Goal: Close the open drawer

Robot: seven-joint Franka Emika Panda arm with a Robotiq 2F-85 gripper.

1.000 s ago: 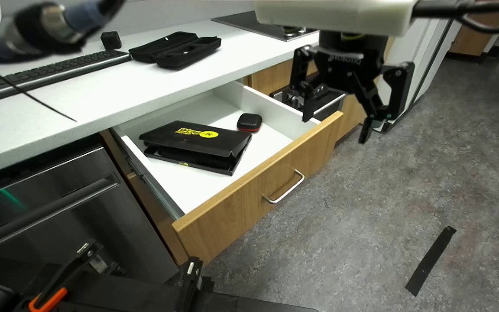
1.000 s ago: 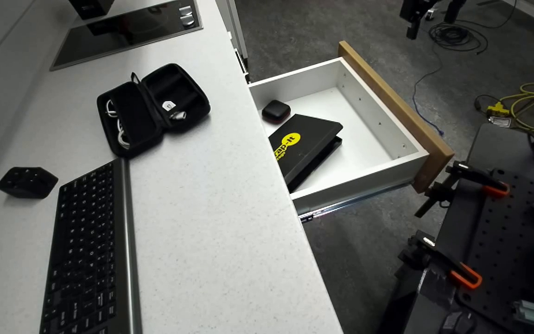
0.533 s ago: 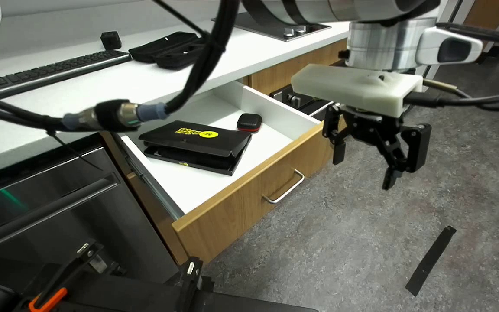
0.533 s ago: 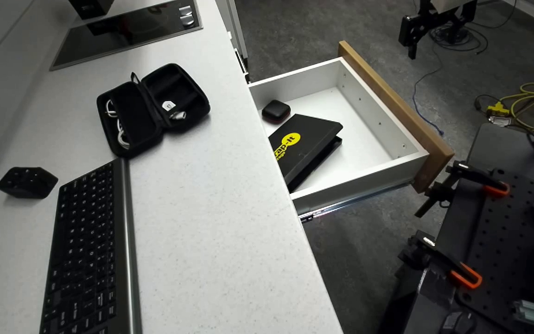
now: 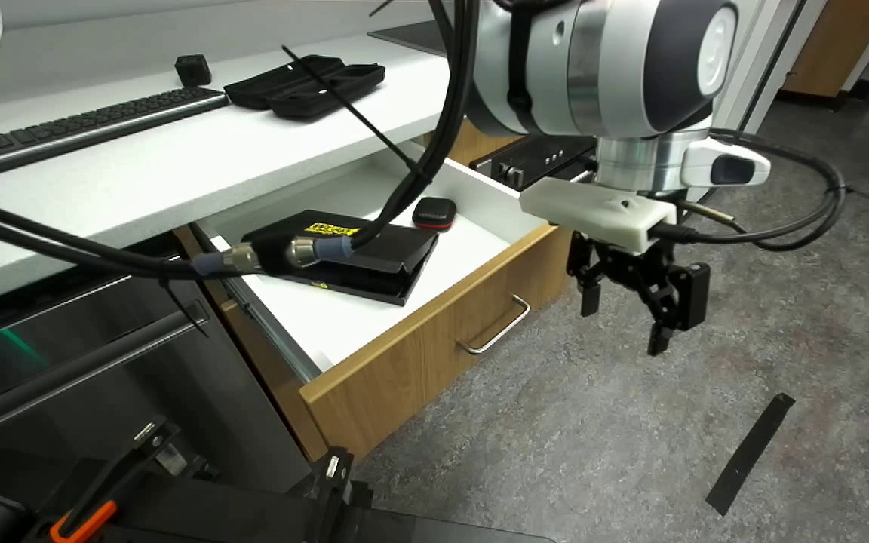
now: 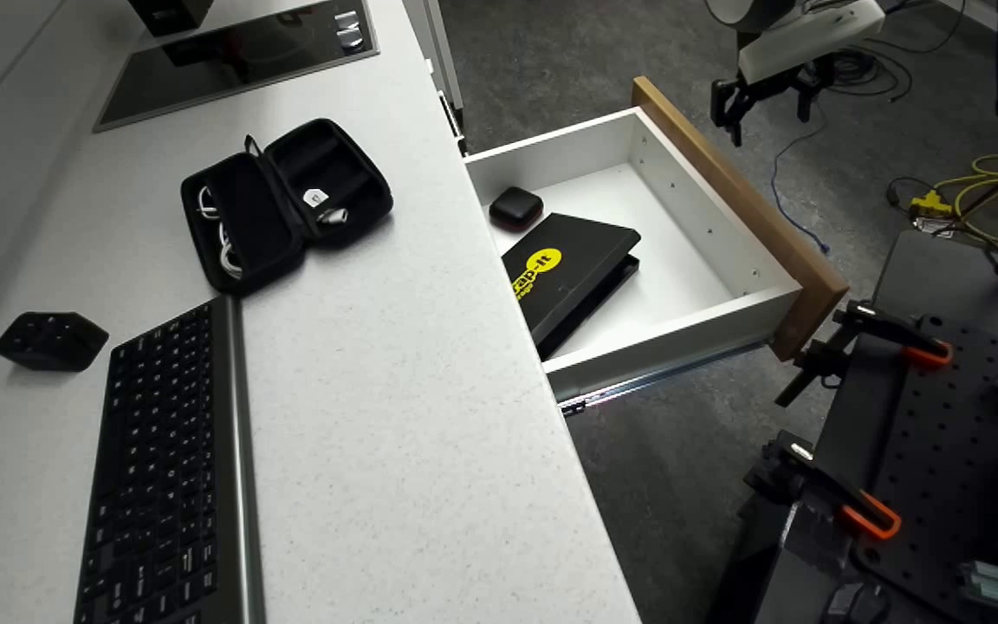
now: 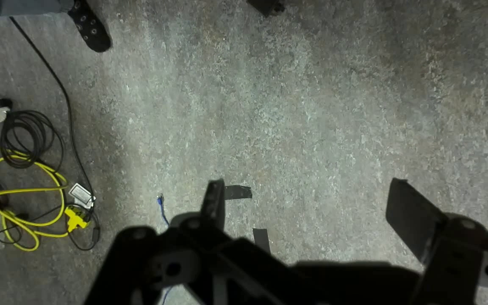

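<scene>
I find the drawer (image 5: 344, 332) nearly bleached inside by glare, the floor (image 6: 672, 442) beside it dim with shadow, a green glint (image 5: 21, 343) streaking the steel appliance front (image 5: 201, 392), and in the wrist view the fingers (image 7: 411, 216) of the gripper (image 7: 307, 192) out of focus.

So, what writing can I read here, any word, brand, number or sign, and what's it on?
"rap-it", its start cut off by the countertop in an exterior view: on the black box in the open drawer. Smaller line beneath: too small.
Keyboard: key letters too small to read.
Cooktop: white marks, too small.
White label by the yellow connector: too small.
White piece in the open black case: too small.
</scene>
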